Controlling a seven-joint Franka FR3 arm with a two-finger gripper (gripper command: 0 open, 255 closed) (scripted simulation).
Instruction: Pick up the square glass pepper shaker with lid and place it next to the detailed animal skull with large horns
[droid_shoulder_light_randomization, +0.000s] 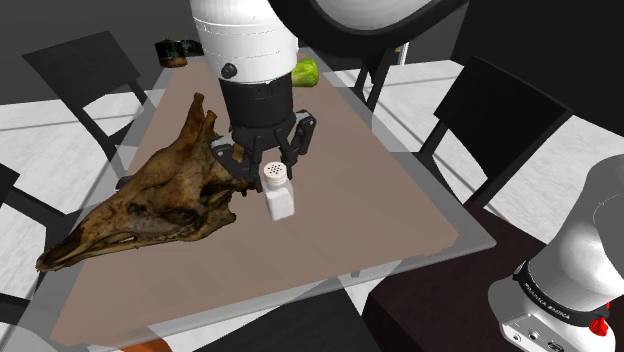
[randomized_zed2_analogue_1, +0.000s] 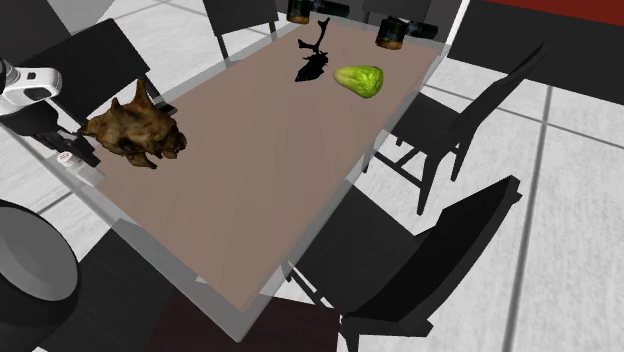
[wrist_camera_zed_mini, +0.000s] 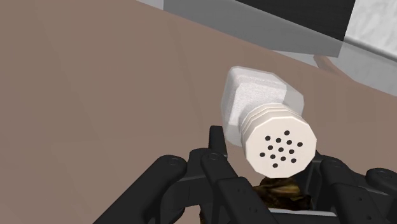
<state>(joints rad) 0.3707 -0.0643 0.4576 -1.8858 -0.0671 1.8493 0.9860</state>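
Note:
The pepper shaker (droid_shoulder_light_randomization: 281, 200), drawn white with a square body and a round holed lid, stands slightly tilted on the brown table (droid_shoulder_light_randomization: 370, 200). It is just off the back end of the brown horned skull (droid_shoulder_light_randomization: 165, 205), which lies along the shoulder view's left. My gripper (droid_shoulder_light_randomization: 272, 165) hangs straight over the shaker, its fingers spread either side of the lid. In the wrist view the shaker (wrist_camera_zed_mini: 257, 95) sits between the gripper (wrist_camera_zed_mini: 270, 156) fingers; the left fingertip (wrist_camera_zed_mini: 216, 139) stands a little apart from the lid. The skull (randomized_zed2_analogue_1: 135, 135) lies near the table's left edge.
A green leafy vegetable (randomized_zed2_analogue_1: 360, 80), a black figurine (randomized_zed2_analogue_1: 312, 55) and two dark jars (randomized_zed2_analogue_1: 392, 32) sit at the far end of the table. Black chairs (droid_shoulder_light_randomization: 500, 110) stand around it. The table's glass rim (droid_shoulder_light_randomization: 470, 235) edges the brown surface.

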